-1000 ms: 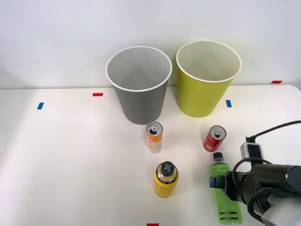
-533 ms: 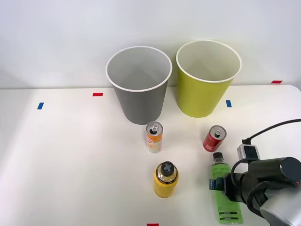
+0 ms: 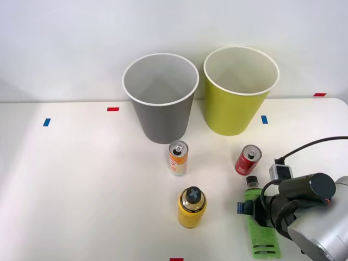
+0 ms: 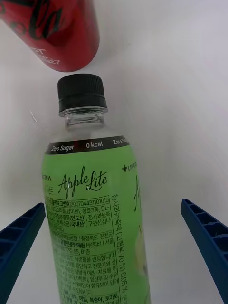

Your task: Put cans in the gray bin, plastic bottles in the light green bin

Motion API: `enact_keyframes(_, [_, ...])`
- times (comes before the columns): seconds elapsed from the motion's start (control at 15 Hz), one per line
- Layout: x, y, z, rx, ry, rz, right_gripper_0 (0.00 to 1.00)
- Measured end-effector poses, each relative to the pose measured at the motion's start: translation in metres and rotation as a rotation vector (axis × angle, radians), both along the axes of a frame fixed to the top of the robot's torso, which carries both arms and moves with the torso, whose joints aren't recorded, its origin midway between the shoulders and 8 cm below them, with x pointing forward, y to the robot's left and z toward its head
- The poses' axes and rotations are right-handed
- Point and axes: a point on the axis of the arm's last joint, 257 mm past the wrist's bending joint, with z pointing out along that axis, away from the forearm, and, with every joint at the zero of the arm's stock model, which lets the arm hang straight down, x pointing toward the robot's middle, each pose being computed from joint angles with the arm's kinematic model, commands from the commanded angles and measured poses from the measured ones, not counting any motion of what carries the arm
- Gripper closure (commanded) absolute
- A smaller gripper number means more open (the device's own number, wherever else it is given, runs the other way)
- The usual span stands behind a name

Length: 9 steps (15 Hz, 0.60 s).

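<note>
Your right gripper (image 4: 114,247) has its jaws spread wide, one blue ribbed finger (image 4: 21,237) on each side of the plastic bottle (image 4: 92,213), with a clear gap only on the right; they are released and touch nothing. In the front view the gripper (image 3: 251,209) hangs over the bottle (image 3: 260,228), which lies on the white surface (image 3: 81,190) at the near right, black cap pointing toward the bins.

You can read the bottle's green label in the wrist view: "Apple Lite" in script, a dark band above it saying "Zero Sugar" and "0 kcal", the letters "TEA" at the label's edge, and blocks of small Korean print below.

The red can (image 4: 52,28) stands just beyond the cap, close but apart from it; its dark lettering is cut off and you cannot read it. In the front view that red can (image 3: 248,160) stands upright, and the orange-and-white can (image 3: 178,157) stands upright nearer the middle, in front of the gray bin (image 3: 161,103). The light green bin (image 3: 239,95) sits just beside the gray one, both at the far edge. A yellow container (image 3: 191,207) with a dark top stands nearer you than the orange-and-white can.
</note>
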Motion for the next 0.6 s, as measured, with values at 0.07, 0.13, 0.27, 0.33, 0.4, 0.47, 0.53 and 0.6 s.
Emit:
enact_keyframes(0.07, [0.001, -0.001, -0.001, -0.002, 0.002, -0.004, 0.0])
enact_keyframes(0.13, [0.002, -0.002, -0.004, -0.005, 0.008, -0.008, 0.0])
enact_keyframes(0.27, [0.004, -0.005, -0.01, -0.012, 0.02, -0.02, 0.0])
enact_keyframes(0.33, [0.007, -0.004, -0.012, -0.013, 0.019, -0.027, 0.0])
enact_keyframes(0.4, [0.009, -0.004, -0.014, -0.015, 0.021, -0.035, 0.0])
enact_keyframes(0.47, [0.011, -0.005, -0.016, -0.018, 0.024, -0.04, 0.0])
enact_keyframes(0.53, [0.012, -0.007, -0.018, -0.027, 0.023, -0.042, 0.0])
enact_keyframes(0.6, [0.013, -0.01, -0.018, -0.04, 0.02, -0.04, 0.0])
